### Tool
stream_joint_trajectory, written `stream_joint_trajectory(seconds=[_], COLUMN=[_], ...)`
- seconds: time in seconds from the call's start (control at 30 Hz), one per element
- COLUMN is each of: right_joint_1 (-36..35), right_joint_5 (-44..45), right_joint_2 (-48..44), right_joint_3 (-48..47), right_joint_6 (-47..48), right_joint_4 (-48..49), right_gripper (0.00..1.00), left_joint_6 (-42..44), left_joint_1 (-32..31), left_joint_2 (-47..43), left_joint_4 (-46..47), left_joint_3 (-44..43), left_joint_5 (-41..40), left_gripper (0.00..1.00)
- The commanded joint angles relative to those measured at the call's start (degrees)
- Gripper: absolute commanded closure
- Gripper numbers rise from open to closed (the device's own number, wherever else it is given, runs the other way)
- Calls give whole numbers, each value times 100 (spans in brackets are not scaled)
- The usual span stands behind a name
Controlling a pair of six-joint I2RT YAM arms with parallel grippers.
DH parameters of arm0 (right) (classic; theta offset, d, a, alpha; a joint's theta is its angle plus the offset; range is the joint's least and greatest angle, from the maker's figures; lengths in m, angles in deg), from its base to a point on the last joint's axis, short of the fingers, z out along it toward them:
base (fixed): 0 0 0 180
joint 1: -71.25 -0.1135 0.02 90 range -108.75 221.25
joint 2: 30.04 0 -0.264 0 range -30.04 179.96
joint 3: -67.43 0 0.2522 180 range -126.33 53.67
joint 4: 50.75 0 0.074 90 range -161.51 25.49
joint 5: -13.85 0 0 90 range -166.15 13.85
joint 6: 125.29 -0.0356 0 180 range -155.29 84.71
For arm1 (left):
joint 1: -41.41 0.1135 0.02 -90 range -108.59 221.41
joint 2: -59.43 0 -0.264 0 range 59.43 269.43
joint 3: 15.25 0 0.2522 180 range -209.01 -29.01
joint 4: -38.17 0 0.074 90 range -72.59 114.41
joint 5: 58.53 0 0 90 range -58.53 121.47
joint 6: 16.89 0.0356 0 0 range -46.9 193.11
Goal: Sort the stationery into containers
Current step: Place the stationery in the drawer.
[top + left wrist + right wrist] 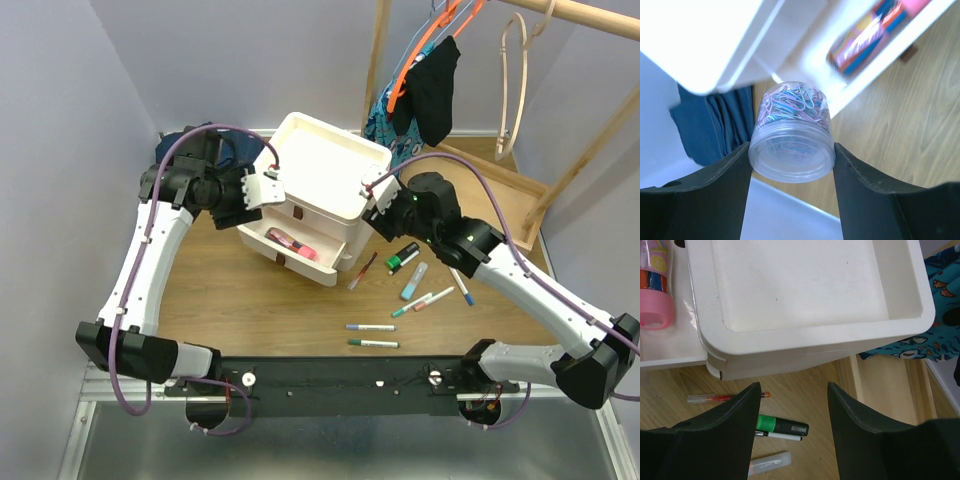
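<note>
While I hold both arms at the white drawer stack (322,185) near the table's far edge, I log:

- Left gripper (791,155): pinching a clear jar of paper clips (792,134) at the stack's left side.
- Right gripper (794,405): fingers spread, nothing between them, by the stack's right side.
- Lowest drawer (290,250): pulled out, holding a pink-capped item, possibly a glue stick (656,285).
- Loose toward the near edge: red pen (361,271), black-green marker (404,257), white markers (371,327).
</note>
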Motion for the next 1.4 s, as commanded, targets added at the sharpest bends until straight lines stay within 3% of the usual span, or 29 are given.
stream_joint_trajectory(seconds=[0.0,0.8,0.93,1.17,1.37], right_joint_1=[102,445,472,516,525], right_joint_5=[126,-41,-85,-120,-147], right_joint_2=[-278,-630,-639,-648,-622], right_joint_3=[162,522,540,531,514], right_joint_6=[-73,-240,-249,-275,-266], right_joint_4=[156,112,86,50,85], right_gripper=[36,36,36,36,36], left_joint_6=[-443,-690,-786,-874,-874], left_joint_1=[-540,-611,-611,-611,-620], left_joint_2=[395,1389,1512,1530,1503], left_joint_4=[310,514,496,557,443], left_joint_3=[-95,194,133,36,-139], left_joint_5=[-220,-863,-1003,-1074,-1241], left_gripper=[38,37,35,23,21])
